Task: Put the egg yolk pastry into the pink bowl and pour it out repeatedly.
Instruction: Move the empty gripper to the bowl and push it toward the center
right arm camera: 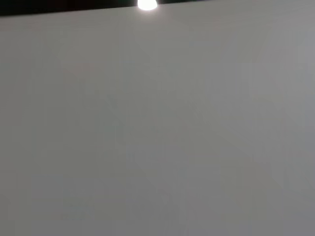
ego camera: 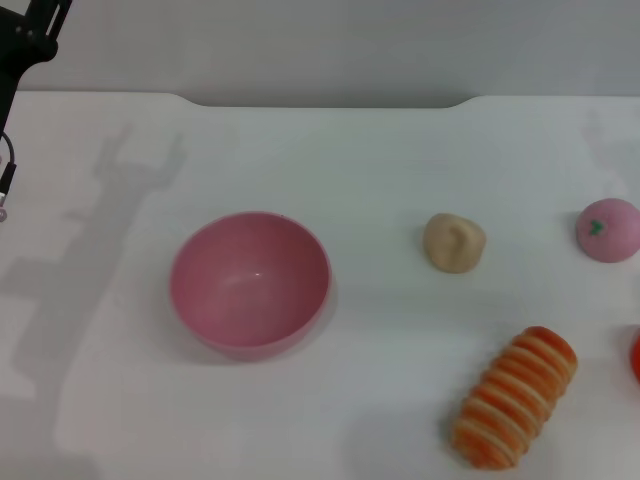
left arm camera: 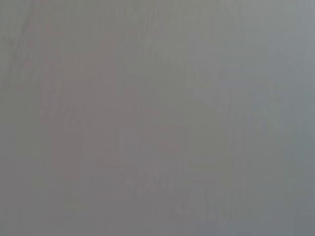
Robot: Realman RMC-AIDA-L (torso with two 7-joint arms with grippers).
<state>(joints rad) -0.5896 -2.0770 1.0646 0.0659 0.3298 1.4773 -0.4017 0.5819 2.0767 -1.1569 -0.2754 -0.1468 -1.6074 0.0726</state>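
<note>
The pink bowl (ego camera: 250,282) stands upright and empty on the white table, left of centre in the head view. The egg yolk pastry (ego camera: 454,242), a pale beige lump with a dimpled top, lies on the table to the right of the bowl, apart from it. Part of my left arm (ego camera: 22,45) shows at the far upper left corner, high and away from the objects; its fingers are out of view. My right gripper is not in view. Both wrist views show a plain grey surface, the right one also a dark band with a bright light at its top edge.
A pink ball with a green mark (ego camera: 607,230) lies at the right edge. An orange-and-cream striped roll (ego camera: 515,397) lies at the front right. A red object (ego camera: 635,357) peeks in at the right edge. The table's far edge (ego camera: 330,100) runs along the top.
</note>
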